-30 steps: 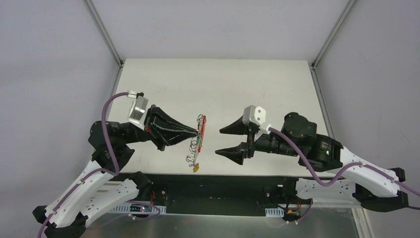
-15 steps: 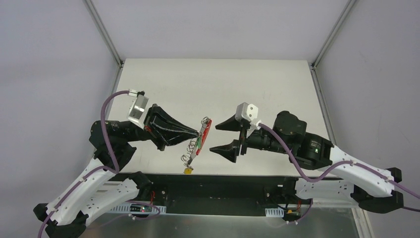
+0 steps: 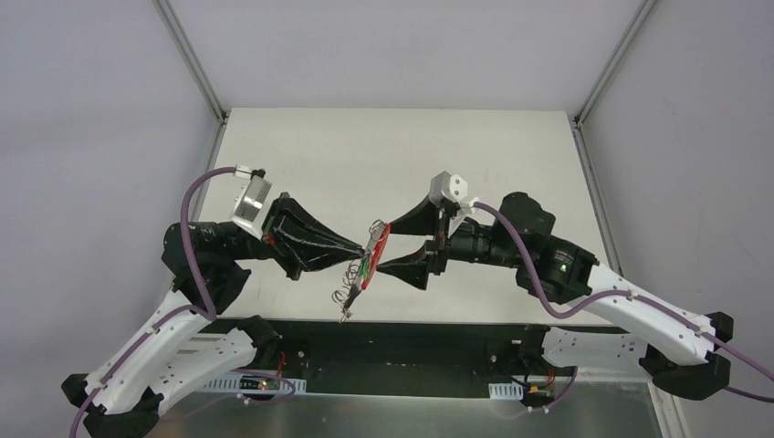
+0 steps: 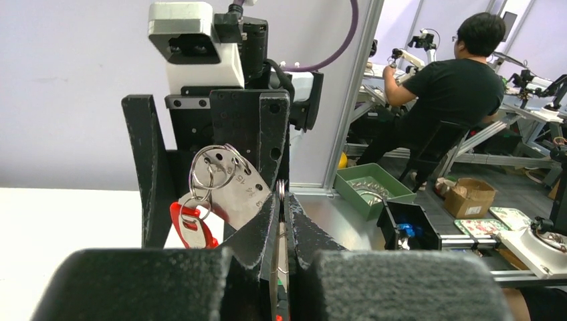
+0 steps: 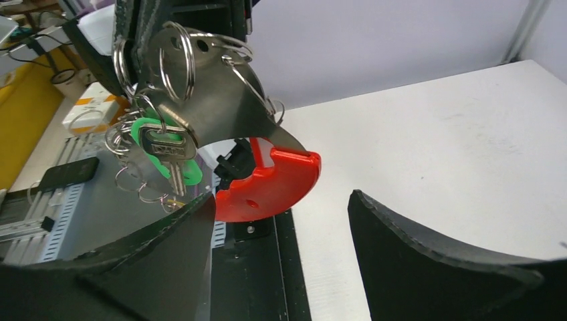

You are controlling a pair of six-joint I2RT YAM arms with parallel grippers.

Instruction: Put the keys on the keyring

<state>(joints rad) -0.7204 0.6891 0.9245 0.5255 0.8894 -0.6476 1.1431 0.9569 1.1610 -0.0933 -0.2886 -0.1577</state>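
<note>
The left end effector is clamped tight on the grey metal part of the oval, part-grey, part-red keyring and holds it edge-up in the air above the white tabletop, near its front edge. A cluster of small silver wire rings hangs from the loop. On the right, the right end effector is spread wide, with one jaw on each side of the keyring's red plastic end. It grips nothing.

Judging by this, the step in hand is taking hold of the red end so the two arms share the loop. The next move calls for closing squarely on that thin red crescent without knocking the dangling rings.

Counts:
- One keyring.
- One silver key with a green plastic tag.
- One that looks red-tagged.
- I cannot make out a yellow one.
- Several wire rings, overlapping too much to count exactly.
</note>
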